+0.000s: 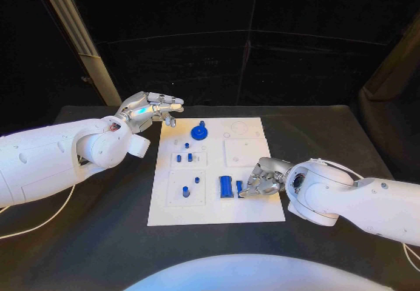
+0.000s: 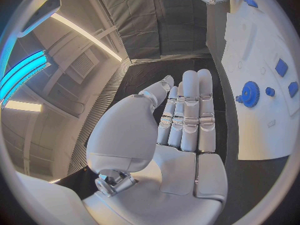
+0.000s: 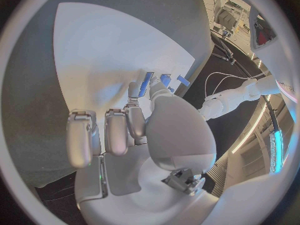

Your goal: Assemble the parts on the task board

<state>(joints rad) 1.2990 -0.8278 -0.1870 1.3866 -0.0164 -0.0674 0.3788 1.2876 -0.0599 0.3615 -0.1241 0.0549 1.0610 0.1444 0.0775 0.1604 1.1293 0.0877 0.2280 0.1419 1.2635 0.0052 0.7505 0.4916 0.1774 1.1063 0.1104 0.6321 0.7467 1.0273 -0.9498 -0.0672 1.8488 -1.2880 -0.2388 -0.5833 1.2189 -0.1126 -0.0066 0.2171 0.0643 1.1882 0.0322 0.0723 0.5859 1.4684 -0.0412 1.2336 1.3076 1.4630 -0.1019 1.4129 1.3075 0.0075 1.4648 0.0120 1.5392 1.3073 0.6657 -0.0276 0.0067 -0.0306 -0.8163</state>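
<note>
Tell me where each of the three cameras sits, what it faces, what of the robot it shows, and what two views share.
Head view: on the head, looking down at the task board; both arms enter.
Left wrist view: behind the left hand, facing along its straight fingers beside the board.
Right wrist view: behind the right hand, facing the board, fingers at a blue bar.
Shared: the blue gear appears in head and left wrist views.

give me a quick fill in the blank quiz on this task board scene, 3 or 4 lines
1. The blue gear lies near the board's far edge, closest to the robot's ____ hand.
2. The task board is a ____ plate on the black table.
3. The right hand has its fingers down at the small blue pieces near the board's ____ edge.
4. The left hand holds ____.

Missing words: left; white; near; nothing
</note>
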